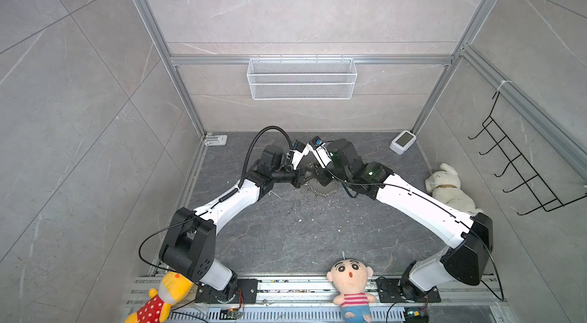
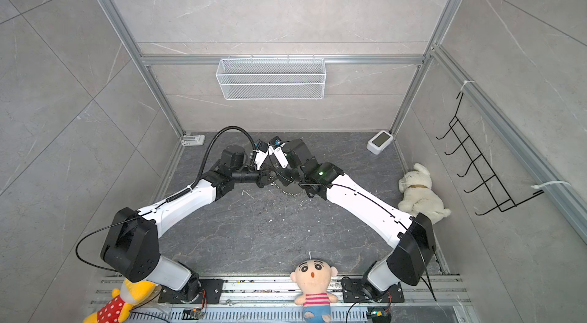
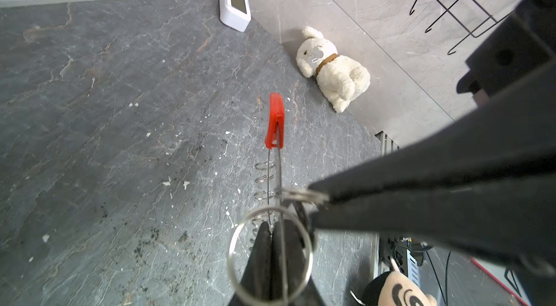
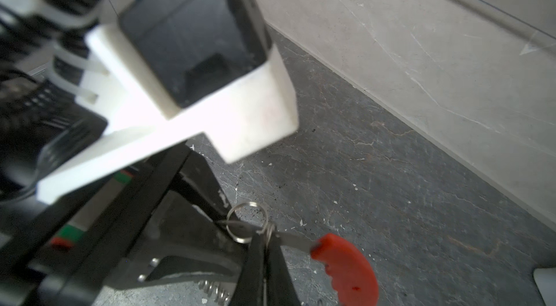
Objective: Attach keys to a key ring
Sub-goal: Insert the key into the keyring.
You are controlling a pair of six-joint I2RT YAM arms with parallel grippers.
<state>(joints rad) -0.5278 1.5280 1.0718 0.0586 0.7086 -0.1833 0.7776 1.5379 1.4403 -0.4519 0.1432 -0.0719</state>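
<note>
The key ring is lifted between both grippers at mid-table. Its red strip (image 3: 275,120) and thin grey band with small silver rings (image 3: 264,181) run out from my left gripper (image 3: 273,224), which is shut on the band. A blurred silver ring (image 3: 237,259) circles its fingertips. My right gripper (image 4: 266,236) is shut on a small silver ring (image 4: 270,230) on the band, beside the red strip (image 4: 346,268). In both top views the ring fringe (image 1: 317,190) (image 2: 287,191) hangs under the two meeting grippers. The keys are hidden.
A white display box (image 1: 402,142) stands at the back right corner. A white plush dog (image 1: 449,189) lies by the right wall. A doll (image 1: 351,283) and a yellow plush (image 1: 162,299) sit at the front rail. A wire basket (image 1: 301,78) and hook rack (image 1: 521,165) hang on the walls.
</note>
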